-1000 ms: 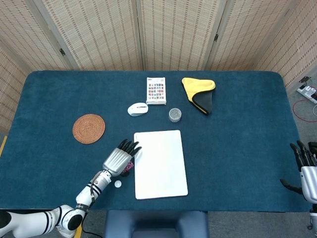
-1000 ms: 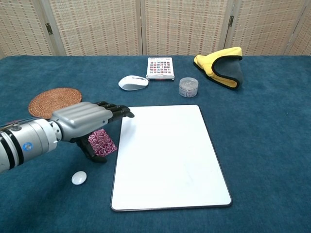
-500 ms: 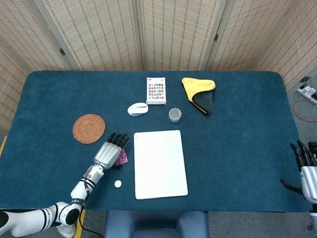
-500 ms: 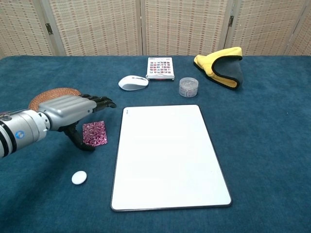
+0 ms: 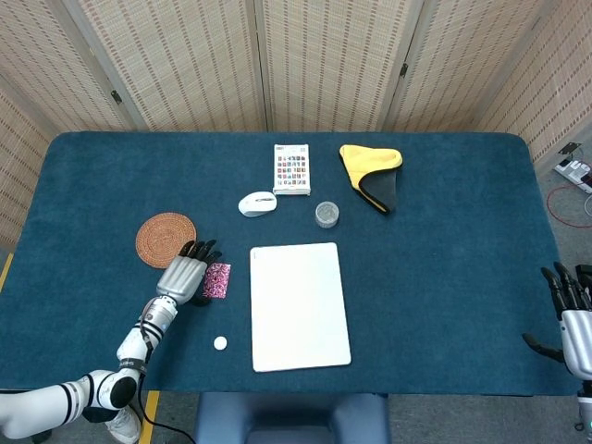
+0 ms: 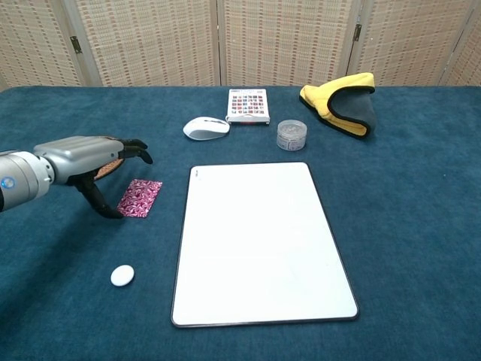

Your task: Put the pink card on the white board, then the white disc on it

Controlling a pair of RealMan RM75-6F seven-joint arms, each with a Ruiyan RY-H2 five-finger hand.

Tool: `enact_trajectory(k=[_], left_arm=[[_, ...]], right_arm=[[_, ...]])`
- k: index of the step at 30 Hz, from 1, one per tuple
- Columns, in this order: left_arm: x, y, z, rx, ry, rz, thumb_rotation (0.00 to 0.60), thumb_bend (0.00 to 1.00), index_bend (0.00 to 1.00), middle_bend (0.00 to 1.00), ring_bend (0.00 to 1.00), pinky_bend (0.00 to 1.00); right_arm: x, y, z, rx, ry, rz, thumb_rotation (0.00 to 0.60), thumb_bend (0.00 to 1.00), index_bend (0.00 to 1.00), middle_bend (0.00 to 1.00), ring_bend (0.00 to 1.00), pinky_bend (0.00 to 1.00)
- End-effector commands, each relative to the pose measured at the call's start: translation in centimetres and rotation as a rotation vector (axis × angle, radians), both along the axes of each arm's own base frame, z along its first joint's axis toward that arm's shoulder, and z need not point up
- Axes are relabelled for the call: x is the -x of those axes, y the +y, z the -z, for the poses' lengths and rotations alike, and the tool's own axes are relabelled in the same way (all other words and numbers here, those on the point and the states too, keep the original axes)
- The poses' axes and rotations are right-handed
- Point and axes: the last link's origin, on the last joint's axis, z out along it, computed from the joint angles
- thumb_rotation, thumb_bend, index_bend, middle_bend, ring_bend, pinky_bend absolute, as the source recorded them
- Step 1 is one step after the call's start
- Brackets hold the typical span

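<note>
Left hand drawn back leftward, fingers spread, holding nothing, pink card flat just left of white board, white disc nearer, right hand open at right edge.

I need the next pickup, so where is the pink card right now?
The pink card lies flat on the blue table, just off the white board's left edge, beside the left hand; the white disc sits nearer the front edge.

Woven coaster, mouse, calculator, jar, yellow cloth.

Woven folding screen behind table covered in dark teal cloth.
</note>
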Motion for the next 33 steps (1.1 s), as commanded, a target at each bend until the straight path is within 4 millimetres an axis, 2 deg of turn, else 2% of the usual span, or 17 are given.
enact_trajectory(k=[1, 11, 33], left_arm=[[-0.5, -0.1, -0.2, 0.022, -0.005, -0.002, 0.6, 0.22, 0.19, 0.02, 0.0, 0.0], [-1.8, 0.8, 0.7, 0.036, 0.048, -0.012, 0.6, 0.24, 0.22, 0.02, 0.0, 0.0], [-1.9, 1.1, 1.0, 0.058, 0.112, -0.087, 0.6, 0.24, 0.24, 0.02, 0.0, 0.0]], right_arm=[[0.0, 0.0, 0.0, -0.001, 0.0, -0.001, 0.6, 0.04, 0.02, 0.05, 0.13, 0.0], [0.4, 0.3, -0.2, 0.005, -0.004, 0.01, 0.6, 0.04, 0.02, 0.05, 0.13, 0.0], [1.3, 0.0, -0.2, 0.002, -0.017, 0.021, 0.6, 0.04, 0.02, 0.05, 0.13, 0.0]])
